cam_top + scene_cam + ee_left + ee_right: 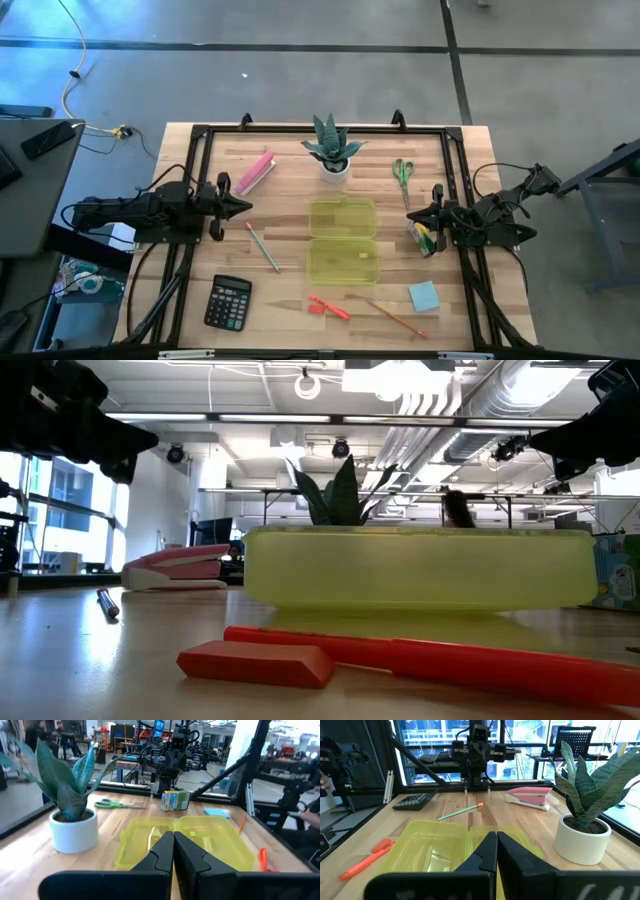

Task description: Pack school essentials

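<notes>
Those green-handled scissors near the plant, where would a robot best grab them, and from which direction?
Probably from straight above, pinching across the closed blades just below the handles. The green-handled scissors lie flat on the table, handles toward the far edge and blades pointing at the right gripper, so the narrow blades give something to hold. That gripper is the nearer one; its fingers are shut and would need to open first.

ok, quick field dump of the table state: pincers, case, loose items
left pincer: shut, empty, at left table edge
right pincer: shut, empty, at right edge
yellow case: open, centre, appears empty
green pencil: left of case
scissors: right of plant
note pad: front right
red-orange pen: in front of case
calculator: front left
</notes>
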You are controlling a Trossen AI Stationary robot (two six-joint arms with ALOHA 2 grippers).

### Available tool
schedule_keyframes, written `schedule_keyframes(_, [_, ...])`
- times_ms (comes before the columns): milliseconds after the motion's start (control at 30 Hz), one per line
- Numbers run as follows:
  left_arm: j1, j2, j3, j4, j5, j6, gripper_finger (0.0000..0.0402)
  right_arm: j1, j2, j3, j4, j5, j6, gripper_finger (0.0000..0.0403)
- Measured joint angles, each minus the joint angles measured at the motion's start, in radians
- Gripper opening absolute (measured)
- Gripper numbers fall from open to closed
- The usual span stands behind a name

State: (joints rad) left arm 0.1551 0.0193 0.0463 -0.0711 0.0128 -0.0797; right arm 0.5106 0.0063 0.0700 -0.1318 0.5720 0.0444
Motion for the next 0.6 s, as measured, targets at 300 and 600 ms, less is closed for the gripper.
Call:
schedule_keyframes(300, [0.000, 0.000, 0.000, 0.012, 0.001, 0.005, 0.0000, 0.000, 0.000, 0.000, 0.000, 0.000, 0.000, 0.0000])
schedule_keyframes(600, [0.000, 0.000, 0.000, 0.013, 0.001, 0.005, 0.0000, 0.000, 0.000, 0.000, 0.000, 0.000, 0.000, 0.0000])
